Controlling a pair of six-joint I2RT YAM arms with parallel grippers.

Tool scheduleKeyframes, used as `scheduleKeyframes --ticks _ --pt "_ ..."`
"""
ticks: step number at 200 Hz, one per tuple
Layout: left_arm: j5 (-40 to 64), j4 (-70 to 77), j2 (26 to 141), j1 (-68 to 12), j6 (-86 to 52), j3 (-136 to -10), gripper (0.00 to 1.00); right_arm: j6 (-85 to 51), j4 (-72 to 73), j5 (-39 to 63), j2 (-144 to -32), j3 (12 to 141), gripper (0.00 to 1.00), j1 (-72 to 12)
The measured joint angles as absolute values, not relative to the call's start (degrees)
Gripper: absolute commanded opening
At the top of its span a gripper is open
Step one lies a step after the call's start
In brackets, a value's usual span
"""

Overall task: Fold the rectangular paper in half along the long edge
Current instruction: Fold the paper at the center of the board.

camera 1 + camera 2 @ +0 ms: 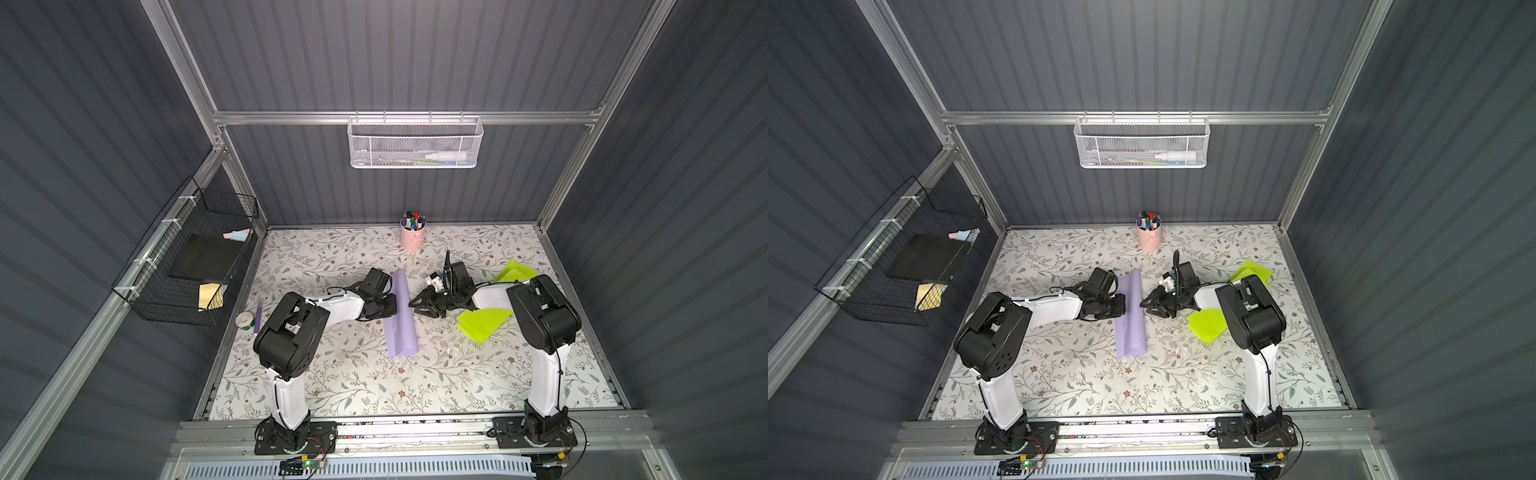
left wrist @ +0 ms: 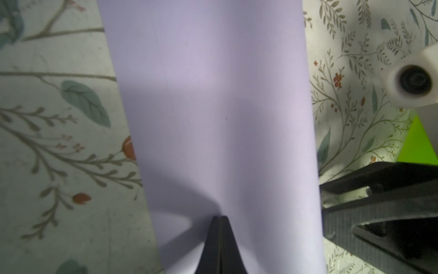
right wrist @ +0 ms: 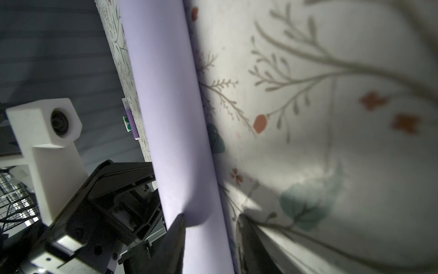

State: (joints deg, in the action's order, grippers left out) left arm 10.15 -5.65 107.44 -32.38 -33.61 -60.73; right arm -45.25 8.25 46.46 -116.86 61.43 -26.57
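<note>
A lavender paper (image 1: 401, 320) (image 1: 1131, 324) lies mid-table, bent over on itself into a long loose roll, its long sides running front to back. My left gripper (image 1: 392, 305) (image 1: 1123, 304) is shut, and its tips (image 2: 220, 217) press on top of the paper (image 2: 213, 106) from the left. My right gripper (image 1: 412, 304) (image 1: 1143, 304) comes in from the right. Its jaws (image 3: 211, 215) stand apart around the rounded right side of the paper (image 3: 170, 118), one finger over it and one by the table.
Lime-green sheets (image 1: 484, 324) (image 1: 515, 272) lie under and behind my right arm. A pink cup of markers (image 1: 412, 237) stands at the back. A tape roll (image 1: 245, 319) and purple strip (image 1: 258, 318) lie far left. Wire baskets (image 1: 187, 266) (image 1: 415, 143) hang on the walls.
</note>
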Motion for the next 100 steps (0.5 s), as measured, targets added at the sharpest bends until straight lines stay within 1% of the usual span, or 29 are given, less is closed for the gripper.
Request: scheduleKeyframes --ticks 100 --pt "10.1 -6.6 107.1 -32.4 -33.6 -60.7 0.00 -47.6 14.8 49.3 -117.5 60.2 0.39 -27.4"
